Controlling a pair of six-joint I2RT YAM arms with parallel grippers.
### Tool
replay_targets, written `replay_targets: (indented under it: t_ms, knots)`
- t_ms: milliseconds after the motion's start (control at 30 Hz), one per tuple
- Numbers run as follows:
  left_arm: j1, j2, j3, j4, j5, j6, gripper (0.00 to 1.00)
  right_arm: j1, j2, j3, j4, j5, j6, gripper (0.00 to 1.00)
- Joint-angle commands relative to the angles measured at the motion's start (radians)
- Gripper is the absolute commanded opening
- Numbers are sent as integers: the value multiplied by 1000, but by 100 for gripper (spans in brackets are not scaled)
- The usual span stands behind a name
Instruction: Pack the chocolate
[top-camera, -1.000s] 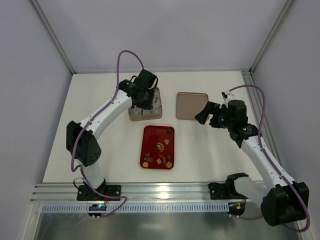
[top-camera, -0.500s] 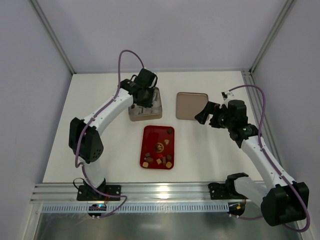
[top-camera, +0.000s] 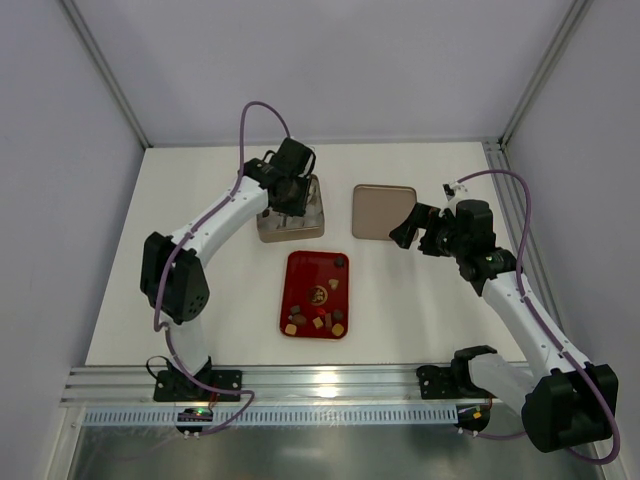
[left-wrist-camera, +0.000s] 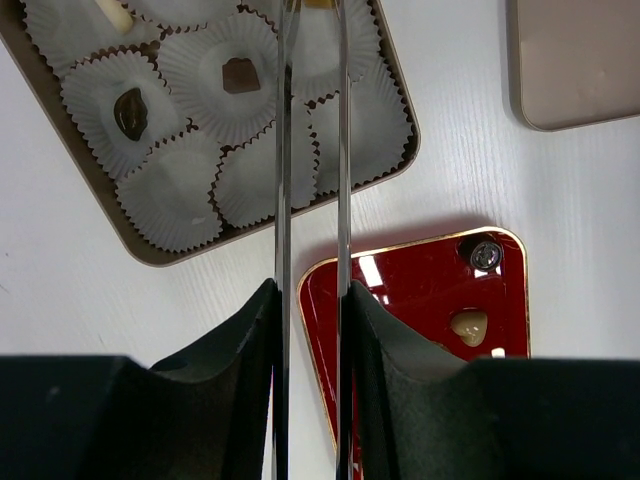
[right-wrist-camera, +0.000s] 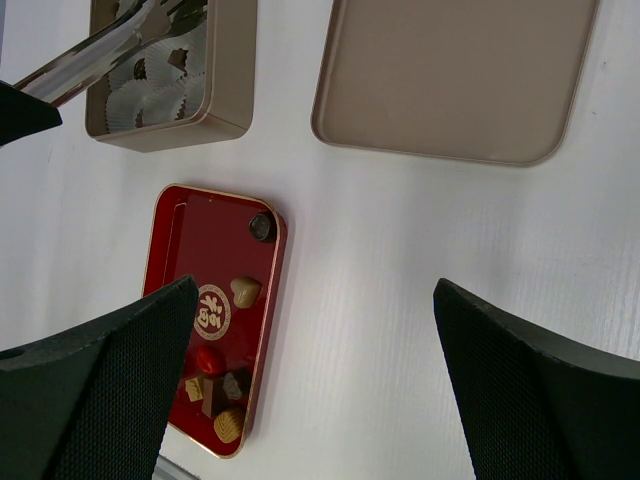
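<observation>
My left gripper (top-camera: 290, 192) hovers over the golden tin (top-camera: 300, 230), shut on metal tongs (left-wrist-camera: 283, 150) whose blades reach over the paper cups. In the left wrist view two cups hold dark chocolates (left-wrist-camera: 240, 75); a tan piece sits at the tong tips at the top edge. The red tray (top-camera: 303, 268) in front of the tin carries several chocolates (top-camera: 318, 320), including a tan heart (right-wrist-camera: 245, 291) and a round dark one (right-wrist-camera: 262, 227). My right gripper (top-camera: 415, 228) is open and empty, above the table to the right of the tray.
The tin's lid (top-camera: 381, 211) lies flat to the right of the tin, just left of my right gripper. Several whitish paper cups (left-wrist-camera: 170, 190) in the tin are empty. A metal rail (top-camera: 330, 385) runs along the near edge.
The left arm's elbow has shifted slightly; its gripper stays over the tin with the tongs. The right arm has not moved.
</observation>
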Motion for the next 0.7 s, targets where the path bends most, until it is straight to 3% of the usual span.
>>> replay_targets:
  t_ms: [0, 400, 667]
  knots:
    - [6, 5, 1, 49, 9, 11, 33, 5, 0, 18, 12, 2, -8, 100]
    - [6, -38, 10, 28, 10, 20, 34, 6, 3, 16, 15, 1, -10, 100]
    - [1, -226, -55, -18, 90, -15, 34, 7, -1, 18, 14, -2, -8, 100]
